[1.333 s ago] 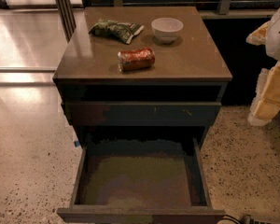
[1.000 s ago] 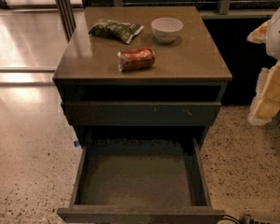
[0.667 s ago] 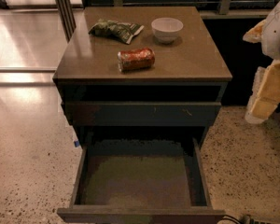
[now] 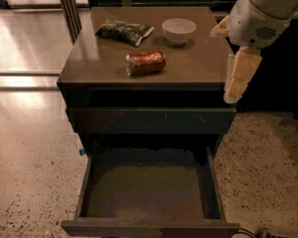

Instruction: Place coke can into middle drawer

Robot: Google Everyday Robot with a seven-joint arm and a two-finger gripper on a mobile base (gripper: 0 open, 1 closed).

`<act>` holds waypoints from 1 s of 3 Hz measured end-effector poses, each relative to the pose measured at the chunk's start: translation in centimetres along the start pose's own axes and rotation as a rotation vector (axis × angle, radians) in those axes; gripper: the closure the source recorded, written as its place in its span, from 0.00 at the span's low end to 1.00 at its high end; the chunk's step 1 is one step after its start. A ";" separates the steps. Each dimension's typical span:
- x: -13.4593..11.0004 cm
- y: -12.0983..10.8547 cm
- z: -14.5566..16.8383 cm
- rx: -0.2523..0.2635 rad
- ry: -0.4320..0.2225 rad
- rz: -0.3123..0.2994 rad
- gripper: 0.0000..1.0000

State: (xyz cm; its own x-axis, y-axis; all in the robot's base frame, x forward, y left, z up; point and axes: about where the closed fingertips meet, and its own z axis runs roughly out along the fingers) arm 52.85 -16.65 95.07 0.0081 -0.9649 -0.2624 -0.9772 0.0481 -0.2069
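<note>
The coke can (image 4: pixel 146 63) is red with silvery ends and lies on its side near the front middle of the brown cabinet top (image 4: pixel 89 63). The middle drawer (image 4: pixel 146 192) is pulled open below, a dark grey tray with low walls and a bare olive-grey floor. My gripper (image 4: pixel 237 78) hangs from the white arm (image 4: pixel 258 14) at the right edge of the cabinet top. It is to the right of the can, apart from it, and holds nothing that I can see.
A green foil snack bag (image 4: pixel 123 31) and a white round bowl (image 4: pixel 179 30) sit at the back of the cabinet top. A closed dark drawer front (image 4: pixel 149 120) is above the open drawer. Speckled floor (image 4: pixel 268 172) surrounds the cabinet.
My arm and gripper have moved left, from the right border of the view toward the cabinet's right edge. The can, bag, bowl and drawer have not moved.
</note>
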 end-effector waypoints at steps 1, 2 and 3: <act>-3.0 -5.2 2.9 -0.015 -0.054 -0.091 0.00; -7.0 -10.1 5.3 -0.001 -0.115 -0.166 0.00; -10.3 -12.6 7.9 -0.014 -0.159 -0.218 0.00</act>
State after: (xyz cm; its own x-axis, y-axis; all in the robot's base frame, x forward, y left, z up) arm 66.77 -5.32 92.92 0.2507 -0.8992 -0.3585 -0.9516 -0.1610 -0.2616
